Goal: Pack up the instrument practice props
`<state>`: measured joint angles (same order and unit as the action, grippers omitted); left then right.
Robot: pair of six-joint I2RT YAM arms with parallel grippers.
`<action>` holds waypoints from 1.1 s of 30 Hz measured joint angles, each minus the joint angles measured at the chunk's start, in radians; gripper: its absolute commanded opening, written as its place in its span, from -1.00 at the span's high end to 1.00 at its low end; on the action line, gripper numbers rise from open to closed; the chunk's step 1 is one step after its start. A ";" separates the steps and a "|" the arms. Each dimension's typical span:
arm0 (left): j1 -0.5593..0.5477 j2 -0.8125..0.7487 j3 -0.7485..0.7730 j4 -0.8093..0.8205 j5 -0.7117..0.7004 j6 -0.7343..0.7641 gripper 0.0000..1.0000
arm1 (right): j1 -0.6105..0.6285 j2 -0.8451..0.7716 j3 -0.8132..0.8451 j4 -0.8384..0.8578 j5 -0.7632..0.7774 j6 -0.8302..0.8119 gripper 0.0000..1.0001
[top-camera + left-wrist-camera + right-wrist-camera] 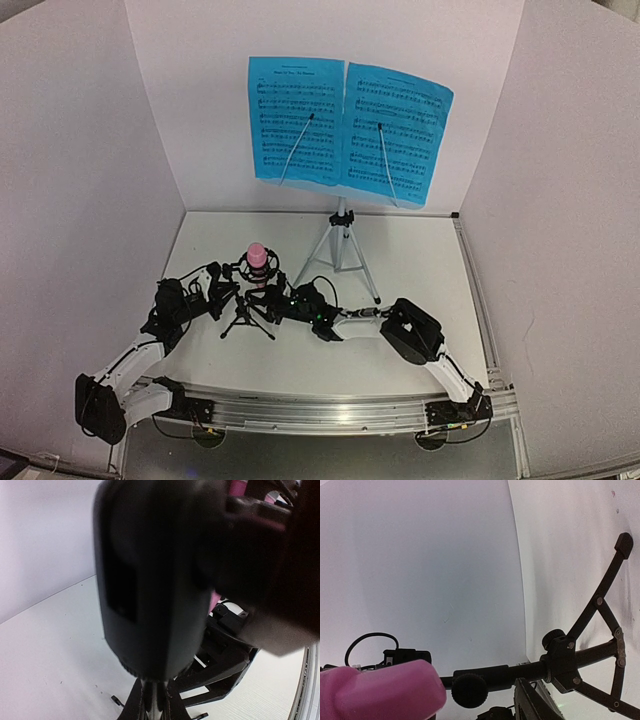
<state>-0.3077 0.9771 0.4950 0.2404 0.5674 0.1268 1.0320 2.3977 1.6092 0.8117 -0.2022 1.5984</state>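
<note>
Blue paper carries the largest risk. The music sheets (298,120) are held by two arms on the silver-tripod stand (342,245) at the far middle of the table (420,260). They could be slid off, or the stand tipped, if it is knocked in passing.

Nearer, left of centre, the small black tripod mic stand (247,318) is flanked by both grippers. It could be toppled if it is pushed from one side only. The left gripper (220,287) is closed, seemingly against the stand's column, though a true clamp cannot be confirmed. How the right gripper (284,299) is set cannot be told.

The pink stick microphone (257,257) is seated upright in the ring mount and could be jolted out.

Counted: two sheets, two grippers, one music stand, one mic stand, one microphone.
</note>
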 measured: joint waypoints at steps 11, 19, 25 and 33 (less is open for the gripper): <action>0.000 0.000 0.000 0.001 0.002 0.003 1.00 | 0.010 0.000 0.000 0.010 -0.001 0.031 0.30; 0.000 0.000 0.000 0.000 0.004 0.004 1.00 | 0.010 0.023 0.029 0.012 -0.007 0.037 0.45; 0.000 0.000 -0.001 0.000 0.004 0.006 1.00 | 0.009 0.027 0.033 0.022 -0.007 0.038 0.55; 0.000 -0.003 -0.001 -0.004 -0.002 0.005 1.00 | 0.009 0.027 0.033 0.024 -0.006 0.023 1.00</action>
<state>-0.3079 0.9741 0.4942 0.2363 0.5653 0.1317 1.0414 2.4248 1.6419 0.8358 -0.2084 1.6211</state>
